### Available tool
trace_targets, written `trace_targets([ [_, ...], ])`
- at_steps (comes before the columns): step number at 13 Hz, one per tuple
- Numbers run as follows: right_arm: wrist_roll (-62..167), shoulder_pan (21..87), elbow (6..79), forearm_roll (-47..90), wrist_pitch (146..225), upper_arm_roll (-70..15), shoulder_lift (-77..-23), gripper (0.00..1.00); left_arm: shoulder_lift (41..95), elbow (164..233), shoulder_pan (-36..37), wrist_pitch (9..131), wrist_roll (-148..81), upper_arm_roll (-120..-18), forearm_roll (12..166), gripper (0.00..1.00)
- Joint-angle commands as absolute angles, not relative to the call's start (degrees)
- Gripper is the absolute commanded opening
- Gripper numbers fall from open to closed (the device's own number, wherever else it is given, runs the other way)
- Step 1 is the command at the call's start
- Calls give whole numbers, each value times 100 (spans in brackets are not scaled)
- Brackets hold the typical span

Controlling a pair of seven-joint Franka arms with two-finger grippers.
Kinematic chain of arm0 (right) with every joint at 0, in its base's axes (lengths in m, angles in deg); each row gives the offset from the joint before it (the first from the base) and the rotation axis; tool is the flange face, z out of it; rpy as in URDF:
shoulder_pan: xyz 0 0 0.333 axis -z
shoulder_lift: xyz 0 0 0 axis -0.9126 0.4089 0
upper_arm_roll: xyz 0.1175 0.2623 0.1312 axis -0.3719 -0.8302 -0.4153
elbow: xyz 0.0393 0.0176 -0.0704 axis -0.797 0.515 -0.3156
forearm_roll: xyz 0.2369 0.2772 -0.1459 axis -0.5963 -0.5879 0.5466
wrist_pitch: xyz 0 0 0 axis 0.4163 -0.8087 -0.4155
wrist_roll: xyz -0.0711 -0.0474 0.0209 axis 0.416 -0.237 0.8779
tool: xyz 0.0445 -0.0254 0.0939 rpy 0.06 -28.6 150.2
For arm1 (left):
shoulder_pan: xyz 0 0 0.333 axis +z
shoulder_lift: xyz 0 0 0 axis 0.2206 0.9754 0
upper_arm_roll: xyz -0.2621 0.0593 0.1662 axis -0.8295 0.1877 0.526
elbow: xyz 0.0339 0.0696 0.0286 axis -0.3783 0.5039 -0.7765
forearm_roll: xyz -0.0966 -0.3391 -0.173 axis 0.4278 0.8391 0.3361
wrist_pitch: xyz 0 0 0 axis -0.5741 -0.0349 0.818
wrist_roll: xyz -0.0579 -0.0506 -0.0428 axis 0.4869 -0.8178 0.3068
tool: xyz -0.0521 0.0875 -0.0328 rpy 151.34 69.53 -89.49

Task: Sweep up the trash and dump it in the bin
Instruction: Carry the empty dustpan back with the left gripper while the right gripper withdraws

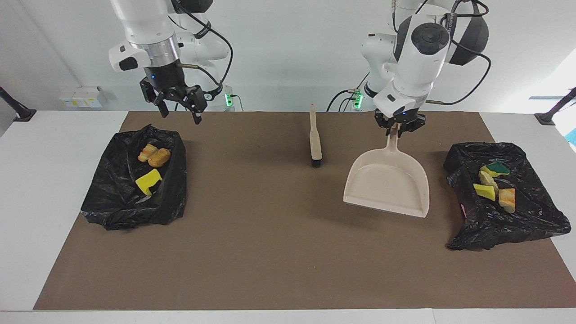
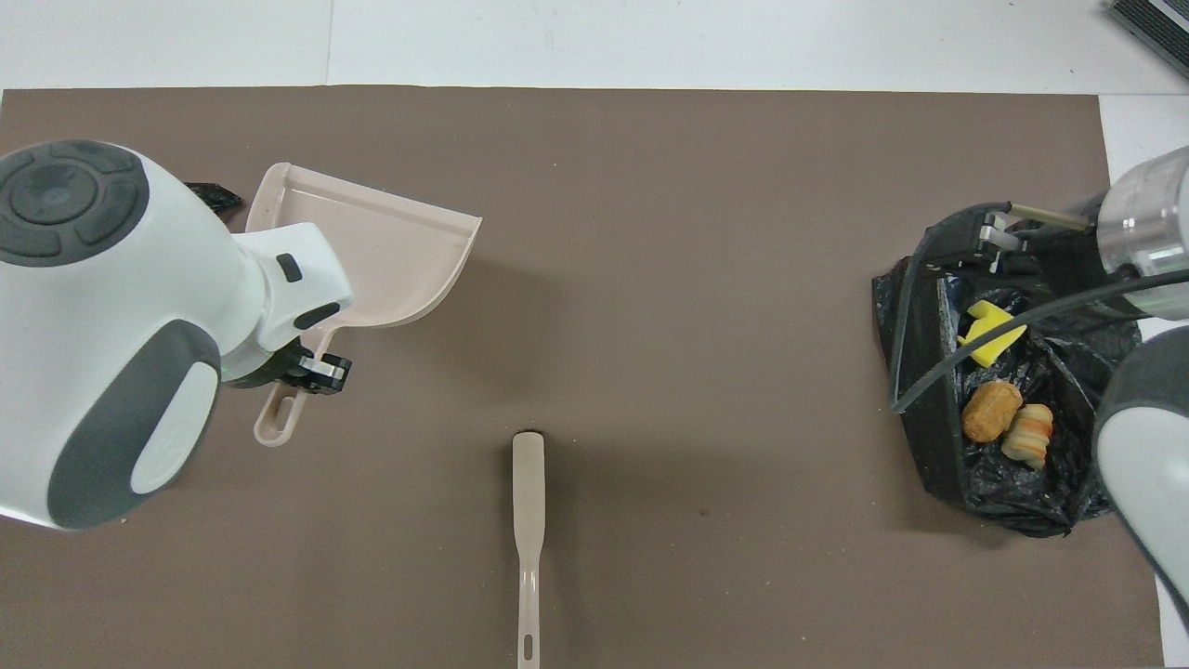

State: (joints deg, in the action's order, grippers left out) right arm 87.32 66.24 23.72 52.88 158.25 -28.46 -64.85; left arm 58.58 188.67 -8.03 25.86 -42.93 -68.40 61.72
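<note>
My left gripper [image 1: 398, 128] is shut on the handle of the beige dustpan [image 1: 387, 185], which is empty and hangs tilted just over the brown mat, its mouth turned away from the robots. Beside the pan, at the left arm's end, a black bin bag [image 1: 517, 220] holds trash: yellow and green-backed sponge pieces [image 1: 485, 191] and a tan chunk [image 1: 507, 199]. A second black bag [image 1: 121, 202] at the right arm's end holds bread-like chunks [image 1: 154, 155] and a yellow sponge [image 1: 148, 181]. My right gripper [image 1: 180, 116] hangs open and empty over that bag's edge farthest from the robots.
The beige brush [image 1: 316, 137] lies on the mat [image 1: 270, 252] midway between the arms, its bristle end pointing away from the robots; the overhead view shows it too [image 2: 528, 520]. White table borders the mat on all sides but the robots'.
</note>
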Motion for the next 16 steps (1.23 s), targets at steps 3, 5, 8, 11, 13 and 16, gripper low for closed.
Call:
trace_targets([
  [3,8479,6149,2157,5296,15470,-1963,-6423,100,6807,18437,-1658,3167,-3077,-6812,6357,0],
  [5,8066,6077,2157,5347,15470,-1828,-6440,100,7634,17937,-1880,3307,-2637,-6812,6356,0],
  [8,8029,6086,2218,5374,15461,-1749,-6484,100,7908,18048,-1986,4054,-2441,-6812,6541,0],
  [11,8012,6112,2219,5339,15452,-1749,-6493,100,8155,18057,-2064,4230,-2135,-6812,6742,0],
  [13,7968,6156,2175,5269,15068,-1775,-6441,100,8156,18110,-2074,4240,-2080,-6812,6743,0],
  [16,7539,6104,1807,5347,14864,-1845,-6318,100,7902,18162,-1960,4056,-2160,-6803,6743,100],
])
